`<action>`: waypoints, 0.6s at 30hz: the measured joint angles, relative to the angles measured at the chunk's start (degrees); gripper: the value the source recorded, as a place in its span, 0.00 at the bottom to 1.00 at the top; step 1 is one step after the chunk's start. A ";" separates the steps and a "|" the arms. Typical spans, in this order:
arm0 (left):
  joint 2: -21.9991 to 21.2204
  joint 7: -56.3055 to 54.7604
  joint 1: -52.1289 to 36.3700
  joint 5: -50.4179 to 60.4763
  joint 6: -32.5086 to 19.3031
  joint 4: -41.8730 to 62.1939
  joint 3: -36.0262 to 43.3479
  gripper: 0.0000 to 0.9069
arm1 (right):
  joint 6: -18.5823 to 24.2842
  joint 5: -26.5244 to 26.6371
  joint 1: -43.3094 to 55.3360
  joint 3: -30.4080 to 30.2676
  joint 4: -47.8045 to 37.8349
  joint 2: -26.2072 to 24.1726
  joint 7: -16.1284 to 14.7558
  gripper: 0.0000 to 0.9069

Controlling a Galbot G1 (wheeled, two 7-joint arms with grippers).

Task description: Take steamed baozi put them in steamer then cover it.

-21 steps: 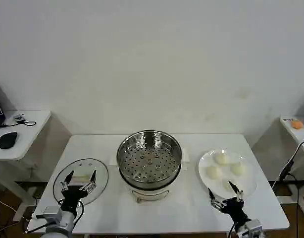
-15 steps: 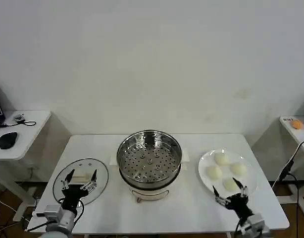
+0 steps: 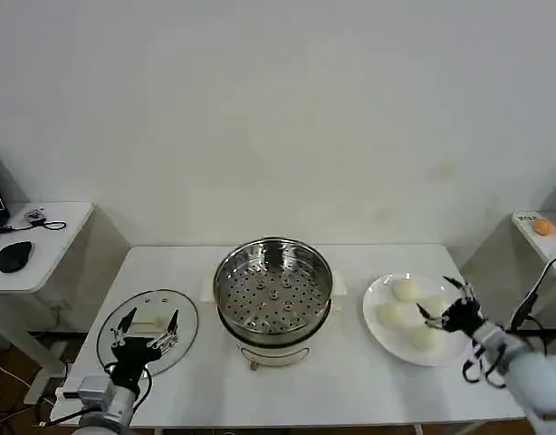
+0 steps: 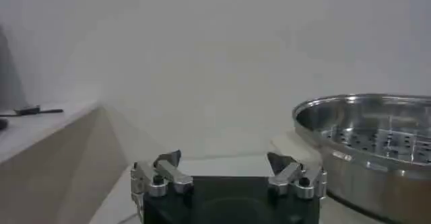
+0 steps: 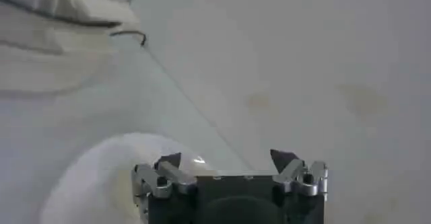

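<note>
Since earlier: right tool (image 3: 445, 308) swung from front edge of surface (image 3: 350, 381) to over plate (image 3: 379, 322), jaws spread, empty | buns (image 3: 406, 291) on plate, steamer (image 3: 273, 290) empty, lid (image 3: 148, 331) beside it | step: first pick | next: lower, close on bun | left tool (image 3: 144, 328) idle, spread, over lid

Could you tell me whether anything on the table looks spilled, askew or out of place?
Nothing stands out. The steamer sits upright and uncovered, the cover lies flat beside it, and the baozi rest on the plate with the open right gripper above them.
</note>
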 measured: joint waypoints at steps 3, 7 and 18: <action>-0.32 0.19 0.39 0.30 -0.02 -0.51 -0.39 1.00 | 1.44 -2.25 5.99 -3.73 -3.86 -3.54 -5.34 1.00; -0.50 0.41 0.67 0.87 0.00 -1.06 -0.89 1.00 | 4.15 -5.26 14.81 -10.48 -9.73 -6.44 -12.61 1.00; -0.08 1.26 0.85 1.58 0.03 -1.62 -2.69 1.00 | 11.17 -9.44 37.35 -31.50 -24.69 -7.31 -26.35 1.00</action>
